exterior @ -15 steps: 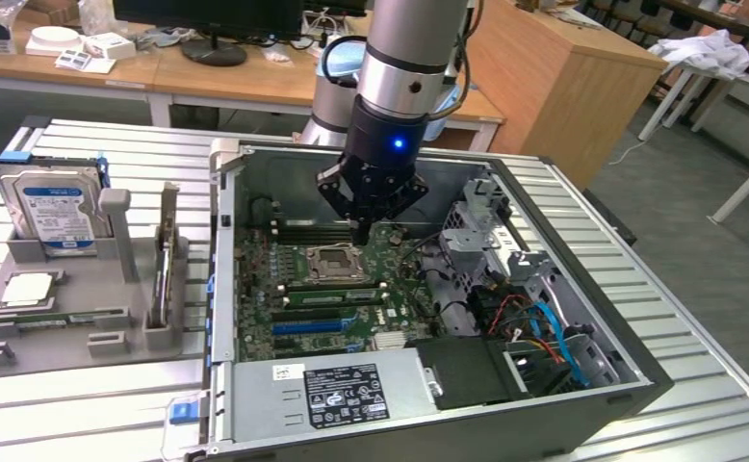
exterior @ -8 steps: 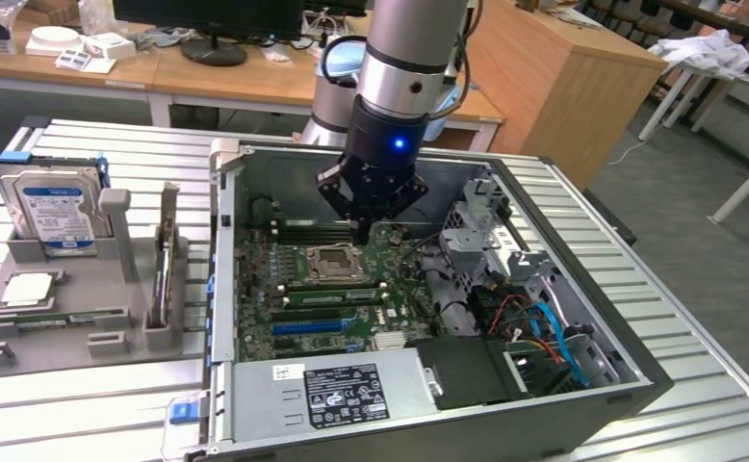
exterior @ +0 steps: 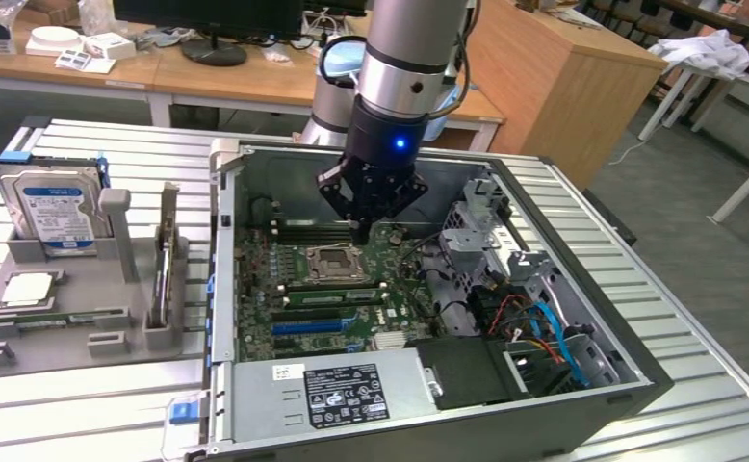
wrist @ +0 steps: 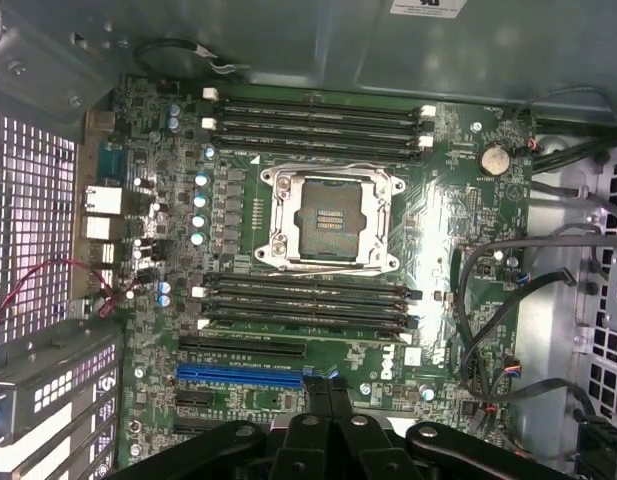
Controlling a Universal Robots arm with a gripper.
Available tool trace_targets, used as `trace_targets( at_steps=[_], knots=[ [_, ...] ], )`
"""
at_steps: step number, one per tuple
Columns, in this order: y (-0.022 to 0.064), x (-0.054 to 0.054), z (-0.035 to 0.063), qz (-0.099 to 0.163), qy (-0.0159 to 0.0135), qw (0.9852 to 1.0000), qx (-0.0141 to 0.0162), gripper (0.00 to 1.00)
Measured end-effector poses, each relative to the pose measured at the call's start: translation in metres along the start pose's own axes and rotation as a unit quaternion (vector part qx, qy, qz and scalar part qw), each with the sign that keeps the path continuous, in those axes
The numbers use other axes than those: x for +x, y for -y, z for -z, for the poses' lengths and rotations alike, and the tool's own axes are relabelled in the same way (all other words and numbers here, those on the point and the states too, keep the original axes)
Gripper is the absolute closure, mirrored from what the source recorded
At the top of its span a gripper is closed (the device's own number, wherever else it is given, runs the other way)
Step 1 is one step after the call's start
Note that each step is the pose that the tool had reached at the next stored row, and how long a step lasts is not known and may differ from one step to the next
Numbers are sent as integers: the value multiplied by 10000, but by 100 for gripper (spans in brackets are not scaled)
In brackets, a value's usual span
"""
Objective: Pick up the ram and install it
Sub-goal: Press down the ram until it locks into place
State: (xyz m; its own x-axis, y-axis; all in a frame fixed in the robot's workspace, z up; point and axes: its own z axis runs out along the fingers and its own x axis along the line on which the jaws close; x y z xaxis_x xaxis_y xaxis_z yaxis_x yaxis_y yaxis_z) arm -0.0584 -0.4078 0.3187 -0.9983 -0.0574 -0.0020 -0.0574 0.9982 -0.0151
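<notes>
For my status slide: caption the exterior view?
Shut claw hovers empty above motherboard inside open case.

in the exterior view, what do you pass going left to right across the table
hard drive → upright expansion card in the grey holder → CPU socket on the motherboard → drive cage → blue cables
</notes>
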Motion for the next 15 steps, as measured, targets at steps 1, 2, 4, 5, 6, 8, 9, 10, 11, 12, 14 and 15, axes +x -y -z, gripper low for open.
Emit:
trace_targets(
  at_steps=[1,2,4,5,6,8,9,10,11,12,14,15],
  knots=[
    [-7,0,-1,-1,0,10000,0,89],
    [-15,-1,-1,0,0,10000,-1,89],
    [-39,-2,-1,-8,0,10000,0,89],
    [-47,-2,-1,-12,0,10000,0,89],
    [-54,-2,-1,-15,0,10000,-1,89],
    [-69,-3,-2,-24,0,10000,-1,89],
    [-77,-4,-2,-28,0,10000,-1,89],
    [-84,-4,-2,-32,0,10000,-1,89],
    [-90,-4,-2,-36,0,10000,-1,89],
    [-93,-5,-2,-42,-1,10000,-1,89],
    [-94,-5,-3,-89,-1,10000,-1,89],
    [-94,-5,-3,-111,-1,9999,0,89]
  ],
)
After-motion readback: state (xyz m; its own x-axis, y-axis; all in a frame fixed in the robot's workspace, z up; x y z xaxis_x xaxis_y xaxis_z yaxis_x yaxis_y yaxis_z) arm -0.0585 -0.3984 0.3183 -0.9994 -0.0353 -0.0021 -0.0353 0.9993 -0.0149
